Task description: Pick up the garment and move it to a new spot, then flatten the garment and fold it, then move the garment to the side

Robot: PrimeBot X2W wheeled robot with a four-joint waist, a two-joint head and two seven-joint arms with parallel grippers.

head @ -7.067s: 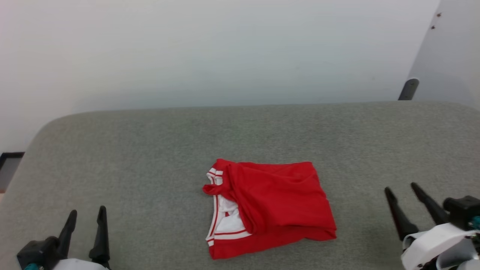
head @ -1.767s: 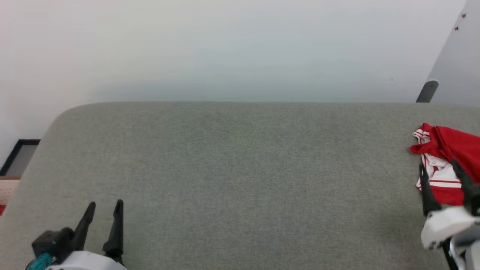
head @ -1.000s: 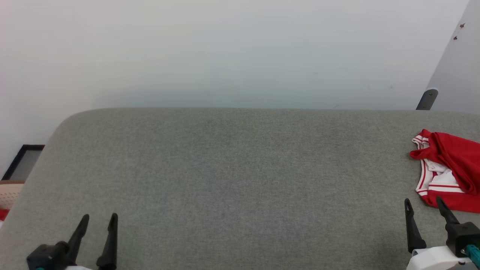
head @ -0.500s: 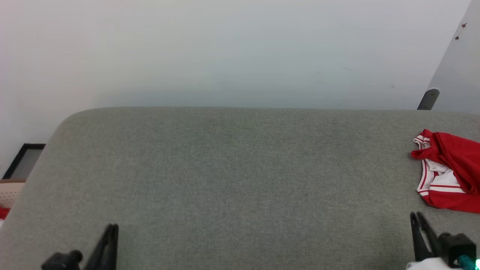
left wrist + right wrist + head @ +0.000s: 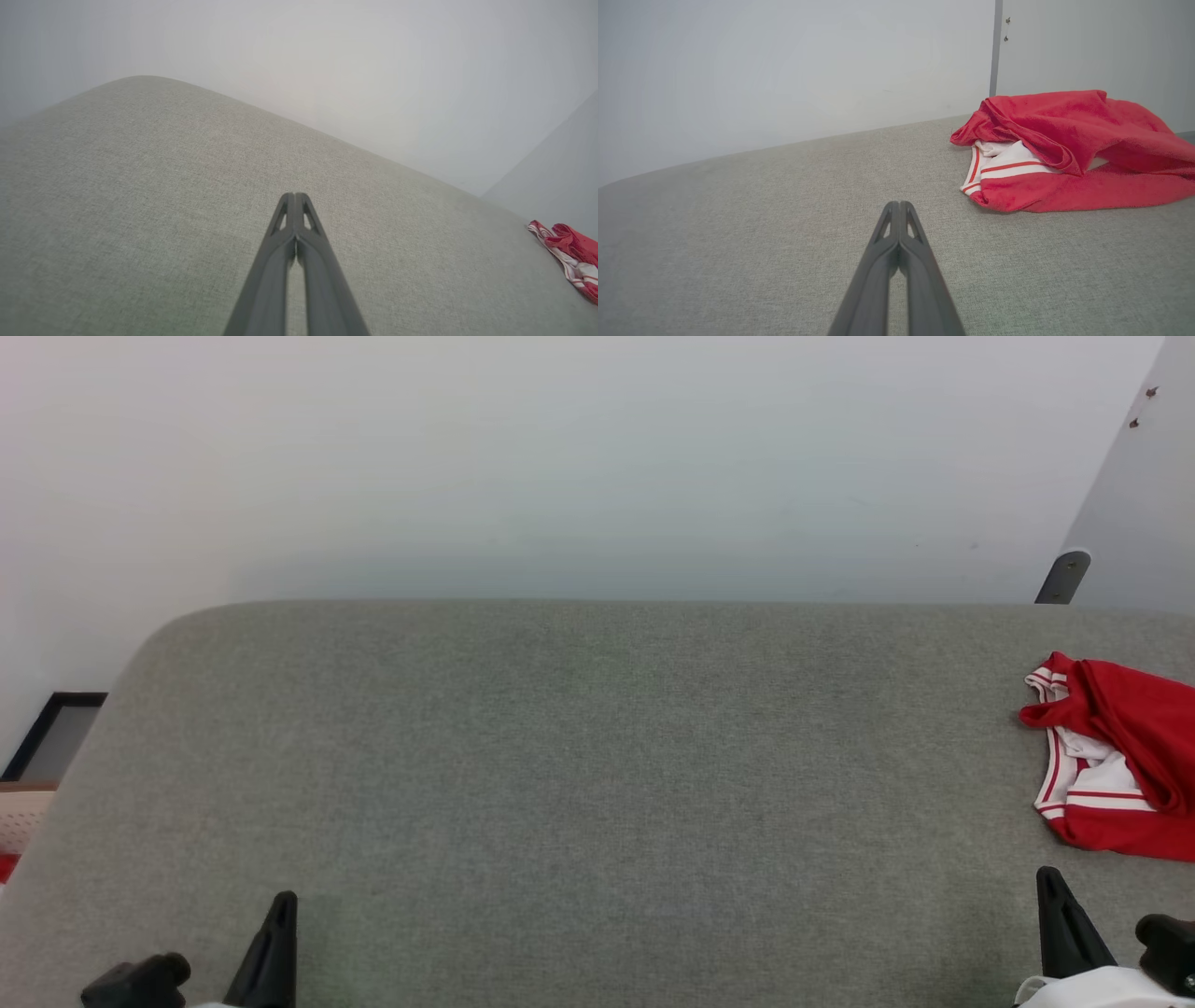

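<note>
Lying folded at the right of the grey fabric surface [image 5: 579, 756], the red white-trimmed T-shirt [image 5: 1069, 154] sits near your right gripper [image 5: 899, 205]. It and your left gripper [image 5: 295, 198] are closed, empty; a stray brush could undo the fold.

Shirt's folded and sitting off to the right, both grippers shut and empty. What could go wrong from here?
1. The garment is cut off by the head view's right border, so its distance from the edge of the grey surface cannot be told; it might slip off.
2. The fold looks loose, top layer bunched and white trim poking out; it may open.
3. The right gripper sits shut near it; a swing could snag it.
</note>
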